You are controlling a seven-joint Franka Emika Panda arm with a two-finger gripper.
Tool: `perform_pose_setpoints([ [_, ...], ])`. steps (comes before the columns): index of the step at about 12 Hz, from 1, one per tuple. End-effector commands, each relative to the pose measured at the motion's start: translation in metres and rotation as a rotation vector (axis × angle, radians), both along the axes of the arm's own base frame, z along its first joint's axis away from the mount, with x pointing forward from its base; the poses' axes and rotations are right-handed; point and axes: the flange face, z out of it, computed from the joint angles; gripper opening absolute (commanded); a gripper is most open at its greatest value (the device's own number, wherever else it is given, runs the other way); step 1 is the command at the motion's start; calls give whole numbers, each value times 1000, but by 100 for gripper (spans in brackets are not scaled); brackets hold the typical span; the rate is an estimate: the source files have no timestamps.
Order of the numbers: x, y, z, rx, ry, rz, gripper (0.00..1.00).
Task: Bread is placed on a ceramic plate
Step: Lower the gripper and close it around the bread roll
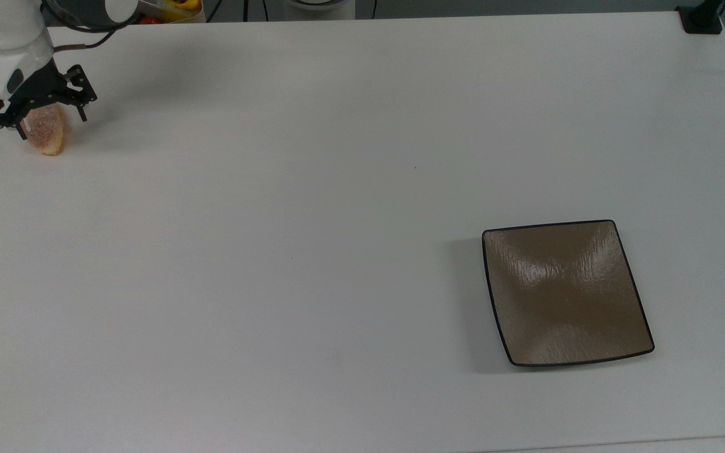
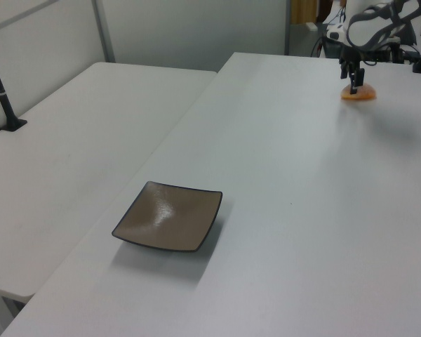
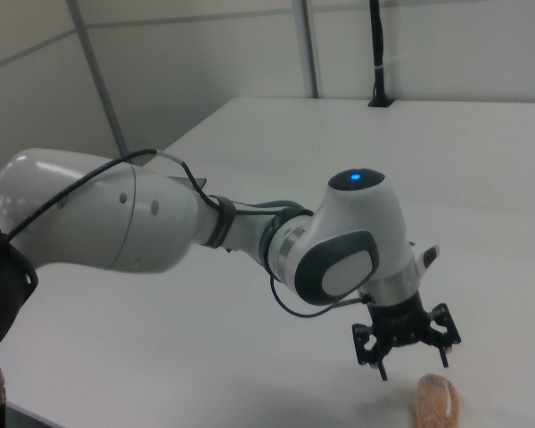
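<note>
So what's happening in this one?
A Franka arm has its gripper open above the bread, which lies on the white table near the top view's upper left corner. Nothing is grasped yet. The ceramic plate sits bare, far off toward the top view's lower right.

One bread roll [image 1: 46,133] lies on the table [image 1: 337,189]. One square brown plate [image 1: 565,292] sits on the same table. One robot arm [image 3: 205,232] is there, carrying one tool [image 1: 40,119] with two fingers. A second table [image 2: 70,140] stands beside the first in the left view, making two tables. Two black clamped posts show, one [image 1: 702,17] at a far corner in the top view and one [image 2: 3,98] on the second table; these may be the same kind of mount.
</note>
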Motion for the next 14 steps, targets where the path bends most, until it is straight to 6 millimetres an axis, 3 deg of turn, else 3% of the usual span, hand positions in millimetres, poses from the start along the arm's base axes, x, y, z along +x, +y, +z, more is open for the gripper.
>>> perform_pose_setpoints([
  [1, -9, -11, -14, -33, 2, 19, 100],
  [7, -19, -25, -40, -79, 9, 38, 100],
  [11, -24, -30, -38, -84, 10, 29, 53],
  [14, -27, -30, -16, -84, 10, 20, 30],
])
